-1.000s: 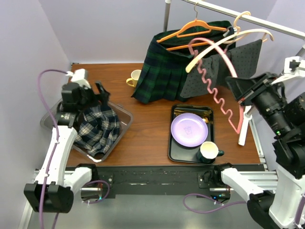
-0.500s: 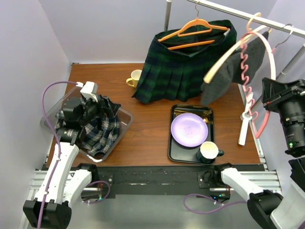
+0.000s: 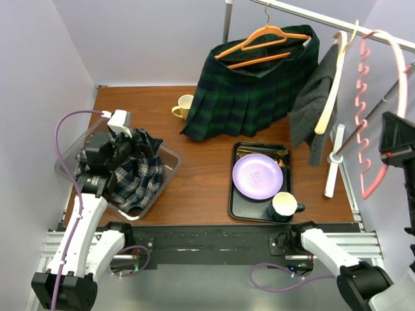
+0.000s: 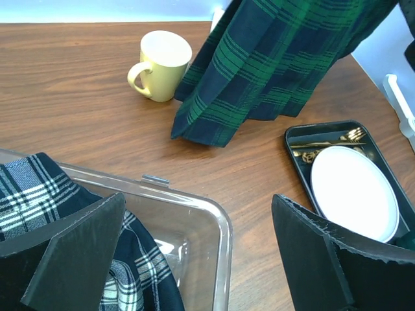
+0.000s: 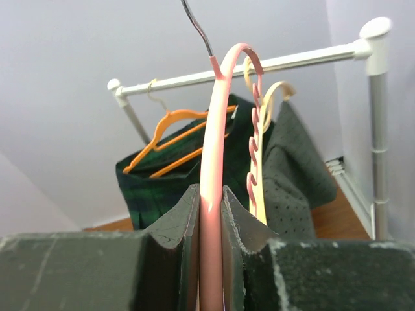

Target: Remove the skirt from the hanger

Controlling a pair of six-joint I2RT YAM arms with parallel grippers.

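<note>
Swung further out to the right of the black tray [image 3: 235, 194] than half a second ago, the pink hanger [image 5: 209, 129] is now apart from the grey skirt [image 3: 311, 107]. That skirt has dropped back to hang straight on its cream hanger [image 3: 331, 91], behind the tray's right corner. The right gripper [image 5: 209, 201] is clamped on the pink hanger's arm, both fingers pressed against it. Behind the tray, a green skirt [image 3: 240, 97] hangs on an orange hanger [image 3: 262, 37]. Left of the tray, the left gripper [image 4: 198, 201] hovers with fingers spread wide over a clear bin [image 3: 170, 155] holding checked cloth [image 3: 139, 178].
</note>
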